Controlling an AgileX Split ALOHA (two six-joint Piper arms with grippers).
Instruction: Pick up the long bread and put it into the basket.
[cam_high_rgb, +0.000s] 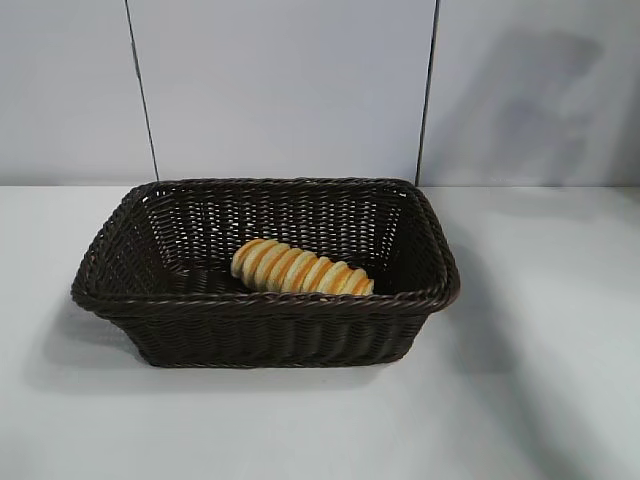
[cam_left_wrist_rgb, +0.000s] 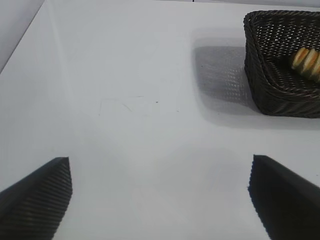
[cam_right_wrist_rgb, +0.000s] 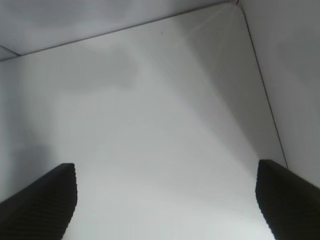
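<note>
The long bread (cam_high_rgb: 301, 268), a tan loaf with orange-brown spiral stripes, lies inside the dark brown wicker basket (cam_high_rgb: 150, 305) at the middle of the table. One end of the long bread (cam_left_wrist_rgb: 306, 60) also shows in the left wrist view, within the basket (cam_left_wrist_rgb: 272, 90). My left gripper (cam_left_wrist_rgb: 160, 187) is open over bare table, well away from the basket, with nothing between its fingers. My right gripper (cam_right_wrist_rgb: 165, 192) is open too, above bare white table near a corner of the walls. Neither arm appears in the exterior view.
The white table (cam_high_rgb: 540, 400) stretches around the basket on all sides. White wall panels (cam_high_rgb: 280, 90) with dark seams stand behind it. The right wrist view shows the table meeting the walls at a corner (cam_right_wrist_rgb: 237, 4).
</note>
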